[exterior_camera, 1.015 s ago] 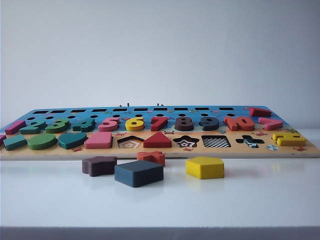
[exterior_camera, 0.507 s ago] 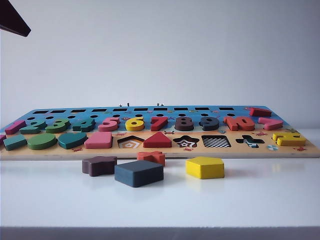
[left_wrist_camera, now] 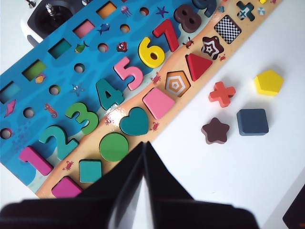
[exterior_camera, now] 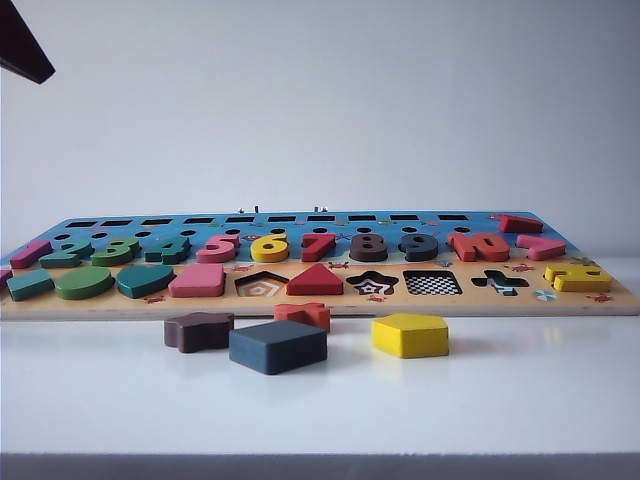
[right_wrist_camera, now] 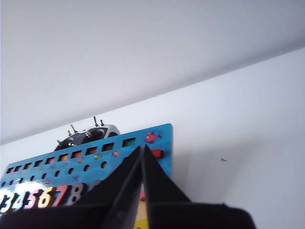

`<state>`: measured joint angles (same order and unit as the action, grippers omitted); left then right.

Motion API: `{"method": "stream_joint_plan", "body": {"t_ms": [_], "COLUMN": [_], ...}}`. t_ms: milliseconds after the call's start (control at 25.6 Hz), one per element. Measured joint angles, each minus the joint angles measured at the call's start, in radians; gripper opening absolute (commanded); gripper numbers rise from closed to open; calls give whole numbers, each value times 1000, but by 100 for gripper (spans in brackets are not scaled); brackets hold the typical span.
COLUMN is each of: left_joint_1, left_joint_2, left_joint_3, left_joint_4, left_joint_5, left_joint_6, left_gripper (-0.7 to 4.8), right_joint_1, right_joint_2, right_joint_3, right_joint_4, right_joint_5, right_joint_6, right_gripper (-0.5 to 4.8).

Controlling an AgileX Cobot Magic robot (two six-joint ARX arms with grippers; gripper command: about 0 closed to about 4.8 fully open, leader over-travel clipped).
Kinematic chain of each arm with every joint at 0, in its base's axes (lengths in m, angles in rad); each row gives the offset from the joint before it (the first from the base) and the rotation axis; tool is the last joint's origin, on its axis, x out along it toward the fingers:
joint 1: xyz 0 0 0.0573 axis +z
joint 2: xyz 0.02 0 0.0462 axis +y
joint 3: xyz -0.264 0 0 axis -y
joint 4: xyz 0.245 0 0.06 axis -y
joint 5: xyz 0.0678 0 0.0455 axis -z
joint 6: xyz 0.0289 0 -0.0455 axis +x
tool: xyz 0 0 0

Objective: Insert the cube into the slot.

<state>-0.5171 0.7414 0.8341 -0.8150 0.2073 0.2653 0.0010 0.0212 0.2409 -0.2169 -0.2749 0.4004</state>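
Approaching: both your left gripper (left_wrist_camera: 143, 149) and right gripper (right_wrist_camera: 142, 153) are closed, empty; spread the left pincer over the flat slate-blue square wooden cube (left_wrist_camera: 252, 121), at eight o'clock from the checkered square slot (left_wrist_camera: 227, 29).

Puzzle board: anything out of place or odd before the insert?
Four pieces lie loose on the table in front of the board: the cube, a brown star, a red cross and a yellow pentagon. The checkered slot is empty. No damage visible. Left gripper and right gripper are shut, holding nothing.
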Motion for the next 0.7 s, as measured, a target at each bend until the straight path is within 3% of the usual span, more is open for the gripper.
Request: {"method": "stream_joint_plan", "body": {"t_ms": [195, 273, 429, 586, 664, 703], "left_joint_1": [0, 0, 0, 0, -1, -1], "left_joint_2": [64, 102, 135, 152, 162, 164], "left_joint_3": [84, 128, 145, 145, 145, 145], "left_joint_4": [-60, -90, -101, -106, -106, -103], "left_joint_5": [50, 93, 161, 210, 239, 255], "left_joint_6": [0, -1, -4, -3, -3, -4], "left_gripper": [17, 17, 17, 17, 17, 17], "right_joint_1": [5, 7, 40, 119, 192, 255], "right_joint_2": [113, 233, 395, 555, 661, 737], "right_joint_3": [138, 234, 340, 444, 521, 571], "right_joint_4": [-78, -172, -278, -370, -441, -490], "right_joint_5": [-113, -232, -358, -435, -432, -403], "right_joint_6": [0, -3, -63, -180, -264, -319], "right_gripper": [0, 0, 3, 84, 186, 206]}}
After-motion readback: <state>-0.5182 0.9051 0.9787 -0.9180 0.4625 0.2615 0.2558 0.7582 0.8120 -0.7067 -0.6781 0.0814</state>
